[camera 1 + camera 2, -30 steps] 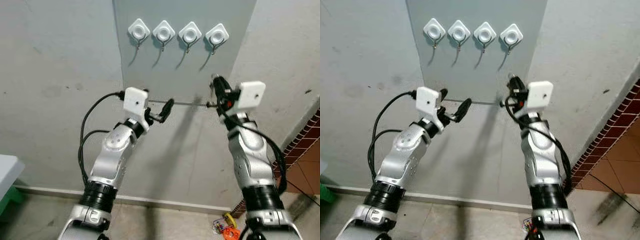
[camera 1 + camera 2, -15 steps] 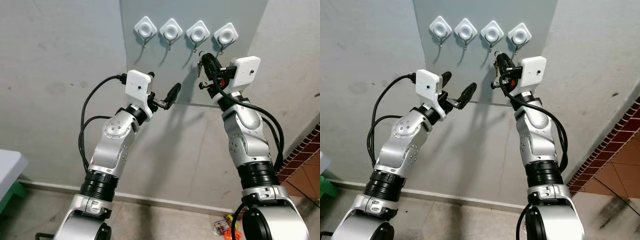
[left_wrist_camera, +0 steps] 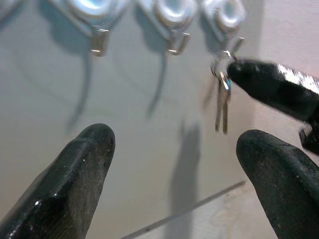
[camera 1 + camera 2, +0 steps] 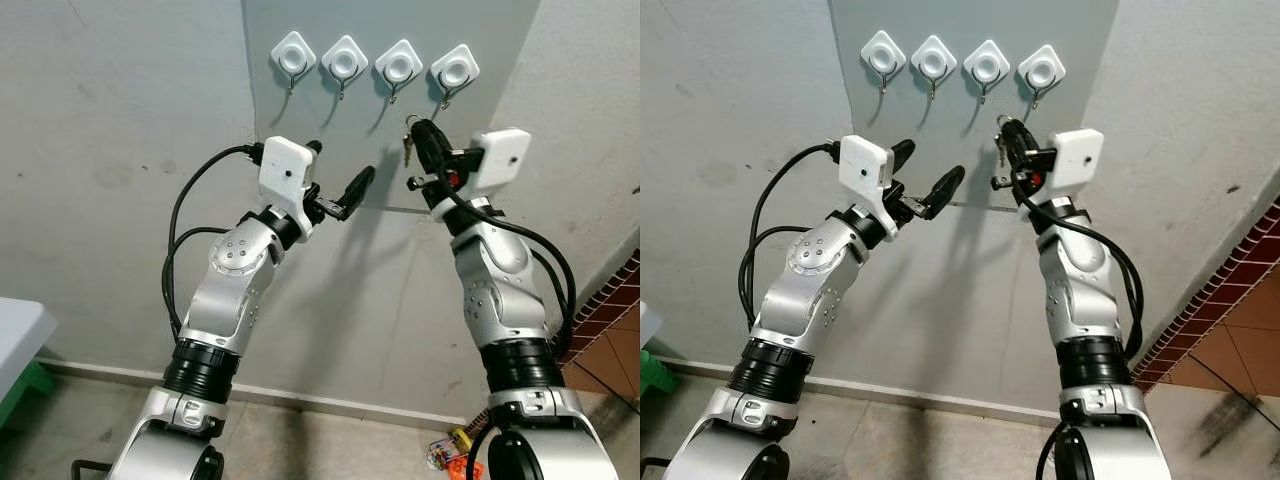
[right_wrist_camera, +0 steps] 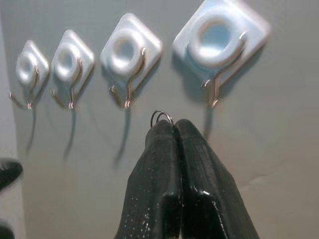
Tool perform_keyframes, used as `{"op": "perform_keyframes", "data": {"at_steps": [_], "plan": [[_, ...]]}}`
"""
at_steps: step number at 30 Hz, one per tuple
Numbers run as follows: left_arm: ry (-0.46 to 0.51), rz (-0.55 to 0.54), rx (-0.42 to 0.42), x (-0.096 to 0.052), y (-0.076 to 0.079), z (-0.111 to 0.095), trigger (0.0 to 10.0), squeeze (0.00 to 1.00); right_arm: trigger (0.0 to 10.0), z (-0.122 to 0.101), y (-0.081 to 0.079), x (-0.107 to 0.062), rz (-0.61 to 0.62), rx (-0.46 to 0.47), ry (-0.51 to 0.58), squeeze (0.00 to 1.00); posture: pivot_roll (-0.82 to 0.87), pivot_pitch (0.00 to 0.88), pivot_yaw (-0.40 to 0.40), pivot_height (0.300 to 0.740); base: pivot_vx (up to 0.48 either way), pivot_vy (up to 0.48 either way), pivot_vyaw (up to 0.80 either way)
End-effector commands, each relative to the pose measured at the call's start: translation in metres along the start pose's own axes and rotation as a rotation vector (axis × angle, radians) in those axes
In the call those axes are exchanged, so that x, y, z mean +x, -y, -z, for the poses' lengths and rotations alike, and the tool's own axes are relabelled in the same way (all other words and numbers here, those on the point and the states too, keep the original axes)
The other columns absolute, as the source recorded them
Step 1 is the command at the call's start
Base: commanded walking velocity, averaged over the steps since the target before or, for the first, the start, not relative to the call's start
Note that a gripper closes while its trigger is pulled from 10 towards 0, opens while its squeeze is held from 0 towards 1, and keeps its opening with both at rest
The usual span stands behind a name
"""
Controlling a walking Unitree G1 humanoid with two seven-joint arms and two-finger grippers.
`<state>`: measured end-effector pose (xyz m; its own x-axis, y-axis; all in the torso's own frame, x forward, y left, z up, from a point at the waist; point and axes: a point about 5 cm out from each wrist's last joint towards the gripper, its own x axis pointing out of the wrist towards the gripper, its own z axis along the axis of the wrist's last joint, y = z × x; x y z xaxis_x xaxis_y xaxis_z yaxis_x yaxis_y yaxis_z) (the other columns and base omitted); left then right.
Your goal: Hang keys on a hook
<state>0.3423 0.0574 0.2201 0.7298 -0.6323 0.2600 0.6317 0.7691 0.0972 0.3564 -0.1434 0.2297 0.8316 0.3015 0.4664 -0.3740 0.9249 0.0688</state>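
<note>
Four white diamond-shaped hooks are fixed in a row on a grey panel [image 4: 300,130] on the wall. My right gripper [image 5: 174,124] is shut on a key ring [image 5: 160,116], just below and slightly left of the rightmost hook [image 5: 219,42]. Two small keys [image 3: 222,102] hang down from the ring [image 4: 1006,121], close to the panel. My left gripper [image 4: 340,165] is held up open in front of the panel, below the two middle hooks [image 4: 345,58], holding nothing.
Plain grey wall surrounds the panel. A red brick strip [image 4: 605,285] runs along the lower right. Small coloured items [image 4: 455,452] lie on the floor by the wall, and a white and green object [image 4: 15,345] stands at the far left.
My right gripper has risen with the keys from the panel's lower edge to just under the rightmost hook, then settled slightly lower and to the right. The left gripper rose a little.
</note>
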Motion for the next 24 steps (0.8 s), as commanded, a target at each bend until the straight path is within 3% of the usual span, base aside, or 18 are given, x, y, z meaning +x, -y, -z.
{"op": "perform_keyframes", "data": {"at_steps": [1, 13, 24], "plan": [[0.020, 0.044, 0.027, 0.006, 0.006, -0.009, 10.0, 0.00, 10.0, -0.011, 0.001, -0.001, 0.007, 0.031, 0.049, 0.00, -0.10, 0.000, 0.019, 0.740, 0.000, 0.000, 0.00], [0.024, 0.099, 0.075, 0.011, 0.002, -0.017, 10.0, 0.00, 10.0, -0.037, 0.003, 0.005, 0.056, 0.237, 0.161, 0.00, -0.11, 0.000, 0.032, 0.740, 0.000, 0.000, 0.00], [0.035, 0.092, 0.092, 0.012, -0.003, -0.021, 10.0, 0.00, 10.0, -0.036, 0.003, 0.006, 0.050, 0.317, 0.128, 0.00, -0.09, 0.000, 0.015, 0.740, 0.000, 0.000, 0.00]]}}
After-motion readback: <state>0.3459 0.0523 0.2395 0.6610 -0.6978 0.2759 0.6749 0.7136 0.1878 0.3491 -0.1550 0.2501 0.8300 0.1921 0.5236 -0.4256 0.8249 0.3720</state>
